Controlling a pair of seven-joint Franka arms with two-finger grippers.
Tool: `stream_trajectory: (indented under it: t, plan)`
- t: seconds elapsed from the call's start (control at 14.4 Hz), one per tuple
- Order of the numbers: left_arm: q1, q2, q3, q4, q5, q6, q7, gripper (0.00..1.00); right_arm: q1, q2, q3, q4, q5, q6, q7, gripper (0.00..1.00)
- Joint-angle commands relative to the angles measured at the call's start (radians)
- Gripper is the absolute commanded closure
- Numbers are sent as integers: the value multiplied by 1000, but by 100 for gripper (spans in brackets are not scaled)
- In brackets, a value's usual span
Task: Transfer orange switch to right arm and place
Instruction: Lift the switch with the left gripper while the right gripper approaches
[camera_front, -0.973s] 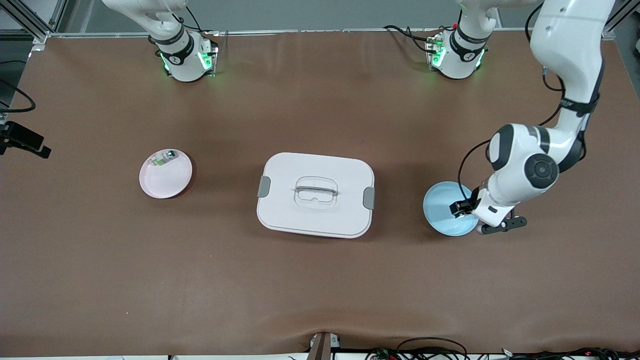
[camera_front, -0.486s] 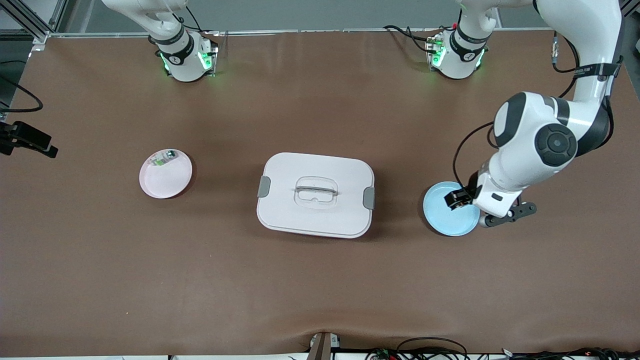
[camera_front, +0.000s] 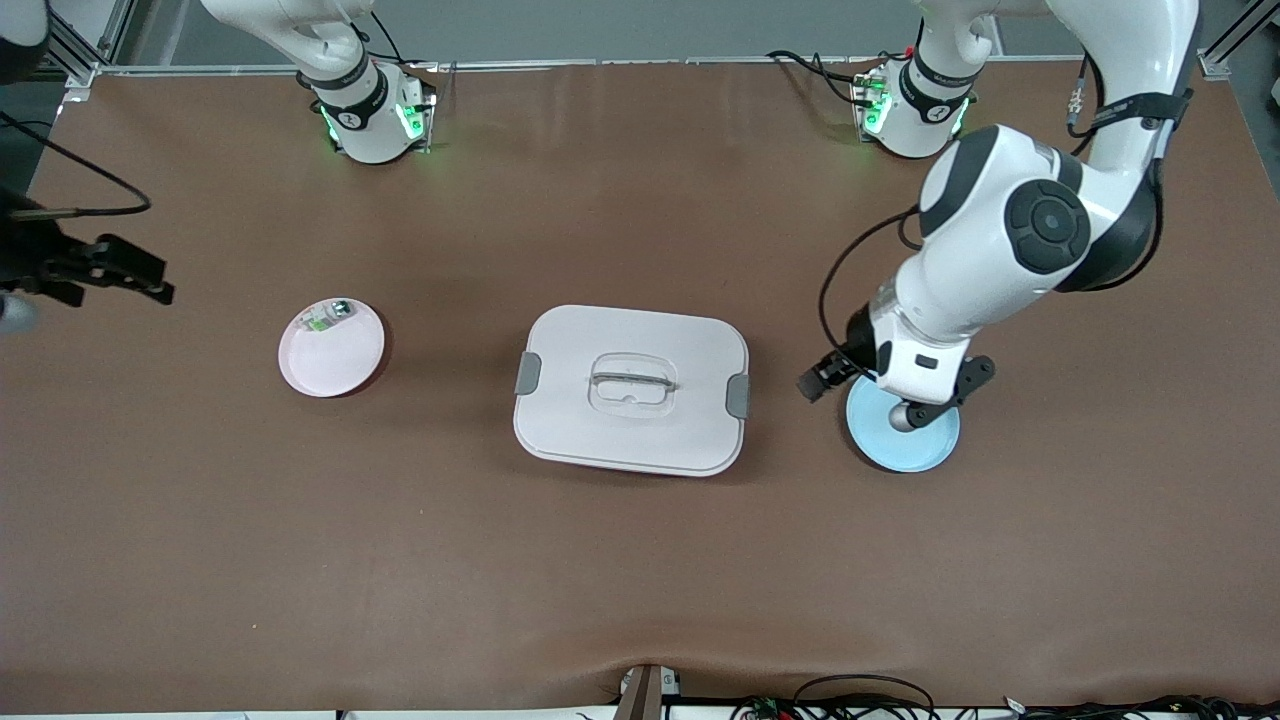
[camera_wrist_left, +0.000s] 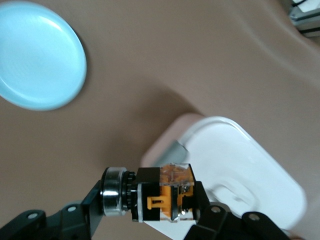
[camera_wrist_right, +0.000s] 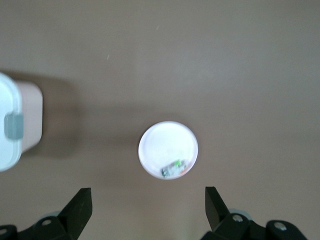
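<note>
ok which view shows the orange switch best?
Left wrist view: the small black blocky switch with the orange middle fills the foreground, clamped in the left gripper. Front view shows only a dark speck at that gripper. Right wrist view doesn't show it.

Box (camera_front: 631, 390) sitting mid-table. One plate (camera_front: 331, 348), carrying a small part (camera_front: 322, 318), lying toward the right arm's end; another plate (camera_front: 903, 428) lying toward the left arm's end.

Blue plate (camera_front: 905, 440): part nearest left arm base covered by left wrist in front view; cut by frame edge in left wrist view.
White box (camera_wrist_left: 235, 170): cut by frame edge, partly hidden by orange switch (camera_wrist_left: 167, 192).
Part on pink plate (camera_wrist_right: 168, 149): too small to identify.
</note>
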Motion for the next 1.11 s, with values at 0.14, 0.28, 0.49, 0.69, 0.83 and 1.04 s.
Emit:
stream_trajectory:
  t: [0.14,0.28,0.49,0.69,0.83,1.04]
  plan:
    - [-108,44,-2,107,-67,-26,-278,100,111,-8,-3,5,-7,-95,9,0]
    - [-145,55,-2,142,-75,-15,-379,100,161,-8,-3,5,-7,-115,72,0]
    - [-191,90,-2,217,-168,-3,-526,100,242,-6,-3,-3,10,-112,189,0]
    - [-214,93,-4,226,-191,46,-640,100,258,-8,-4,-26,198,-90,364,0]
    - [-237,95,-2,226,-227,82,-694,100,307,-13,-4,-47,232,-38,455,0]
    - [-268,101,-2,226,-236,114,-772,100,329,-89,-4,-206,350,148,469,0]
